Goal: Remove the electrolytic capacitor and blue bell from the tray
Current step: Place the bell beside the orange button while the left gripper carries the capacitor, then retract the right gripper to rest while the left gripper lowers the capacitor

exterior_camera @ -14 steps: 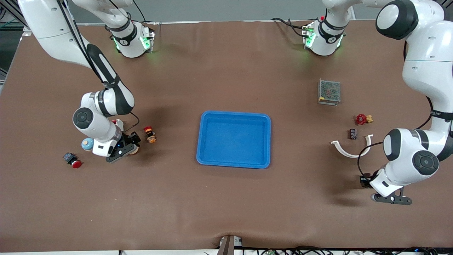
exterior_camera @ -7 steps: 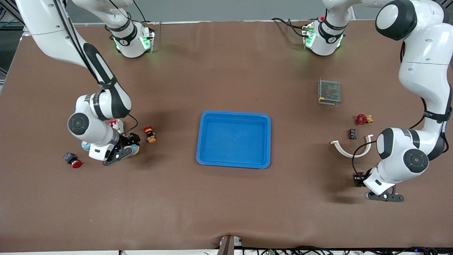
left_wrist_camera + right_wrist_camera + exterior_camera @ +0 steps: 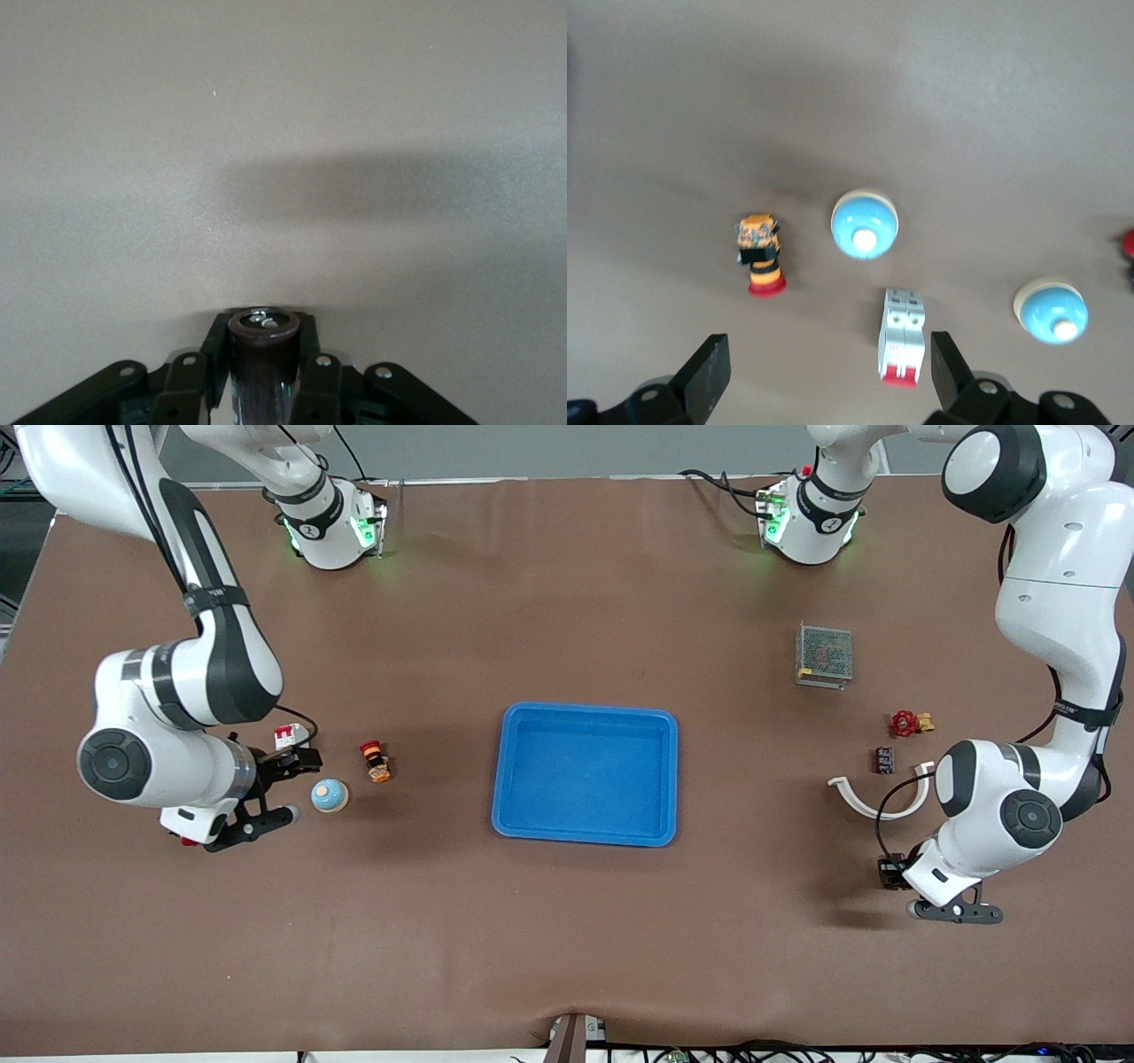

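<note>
The blue tray point(image 3: 585, 775) lies empty mid-table. A blue bell point(image 3: 329, 795) stands on the table toward the right arm's end, outside the tray. My right gripper point(image 3: 251, 829) is open and empty, raised beside that bell; its wrist view point(image 3: 828, 376) shows this bell point(image 3: 865, 223) and a second blue bell point(image 3: 1051, 308), which the arm hides in the front view. My left gripper point(image 3: 957, 912) is shut on a dark brown cylindrical electrolytic capacitor point(image 3: 264, 354), over bare table at the left arm's end.
A white breaker point(image 3: 288, 735) and a red-and-orange button switch point(image 3: 376, 762) lie near the bell. A mesh box point(image 3: 824, 655), a red valve point(image 3: 905, 724), a small dark part point(image 3: 884, 760) and a white curved piece point(image 3: 873, 797) lie at the left arm's end.
My right gripper let go of the blue bell, rose and drew back toward its end of the table. My left gripper shifted slightly toward the tray with the capacitor.
</note>
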Controlling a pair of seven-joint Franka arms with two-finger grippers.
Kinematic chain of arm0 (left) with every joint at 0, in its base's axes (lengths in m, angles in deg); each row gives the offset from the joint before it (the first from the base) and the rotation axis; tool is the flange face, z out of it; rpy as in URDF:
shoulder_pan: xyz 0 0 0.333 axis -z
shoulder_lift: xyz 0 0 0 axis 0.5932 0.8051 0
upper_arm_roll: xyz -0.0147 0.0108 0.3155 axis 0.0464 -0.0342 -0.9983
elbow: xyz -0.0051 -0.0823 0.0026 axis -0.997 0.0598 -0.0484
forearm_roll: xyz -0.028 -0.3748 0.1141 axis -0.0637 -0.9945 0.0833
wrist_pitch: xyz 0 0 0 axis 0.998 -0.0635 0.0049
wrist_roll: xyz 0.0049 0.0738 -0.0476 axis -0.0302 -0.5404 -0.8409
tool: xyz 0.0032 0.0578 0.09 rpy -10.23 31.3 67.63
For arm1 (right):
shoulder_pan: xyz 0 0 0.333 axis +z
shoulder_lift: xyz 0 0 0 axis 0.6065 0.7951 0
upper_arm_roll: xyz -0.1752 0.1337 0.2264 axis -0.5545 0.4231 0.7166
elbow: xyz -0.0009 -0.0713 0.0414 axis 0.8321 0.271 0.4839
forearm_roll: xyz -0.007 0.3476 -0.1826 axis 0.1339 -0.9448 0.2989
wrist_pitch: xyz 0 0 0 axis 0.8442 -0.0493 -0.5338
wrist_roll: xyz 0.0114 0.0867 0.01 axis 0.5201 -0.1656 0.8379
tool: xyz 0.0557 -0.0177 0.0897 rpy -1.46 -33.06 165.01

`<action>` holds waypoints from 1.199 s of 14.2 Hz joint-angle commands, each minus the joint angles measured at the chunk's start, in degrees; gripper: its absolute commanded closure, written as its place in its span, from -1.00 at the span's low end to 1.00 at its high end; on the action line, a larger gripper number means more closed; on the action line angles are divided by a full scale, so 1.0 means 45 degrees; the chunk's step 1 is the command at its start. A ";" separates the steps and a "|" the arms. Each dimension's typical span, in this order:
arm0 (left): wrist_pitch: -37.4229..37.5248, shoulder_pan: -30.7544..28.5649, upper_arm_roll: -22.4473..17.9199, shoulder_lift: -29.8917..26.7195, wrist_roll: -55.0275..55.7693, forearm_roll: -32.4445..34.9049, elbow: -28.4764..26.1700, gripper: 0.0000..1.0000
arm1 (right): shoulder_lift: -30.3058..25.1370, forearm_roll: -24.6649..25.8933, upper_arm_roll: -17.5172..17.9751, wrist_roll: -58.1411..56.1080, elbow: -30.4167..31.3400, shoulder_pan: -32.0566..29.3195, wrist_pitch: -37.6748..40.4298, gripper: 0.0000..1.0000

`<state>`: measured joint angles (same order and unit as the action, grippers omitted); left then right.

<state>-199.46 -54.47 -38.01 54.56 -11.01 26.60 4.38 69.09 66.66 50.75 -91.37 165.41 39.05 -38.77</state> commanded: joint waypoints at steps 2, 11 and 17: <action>-0.0044 0.0094 -0.0062 -0.0590 0.0465 0.0015 -0.0524 -1.00 | -0.2139 -0.0250 0.0007 0.1974 0.0111 0.0166 0.1973 -1.00; 0.3544 0.0835 -0.0043 -0.1040 0.0486 -0.0062 0.0820 -1.00 | -0.7512 -0.0289 -0.0207 0.3310 0.0987 -0.0474 0.3952 -1.00; 0.6807 0.1537 0.0035 -0.0903 0.0913 -0.1371 0.2599 -1.00 | -0.8083 -0.0309 -0.1573 0.0966 0.1087 -0.1473 0.3991 -1.00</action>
<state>-173.52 -49.76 -37.59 50.20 -8.68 21.66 13.18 33.82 66.51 44.98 -84.87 168.84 33.24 -19.97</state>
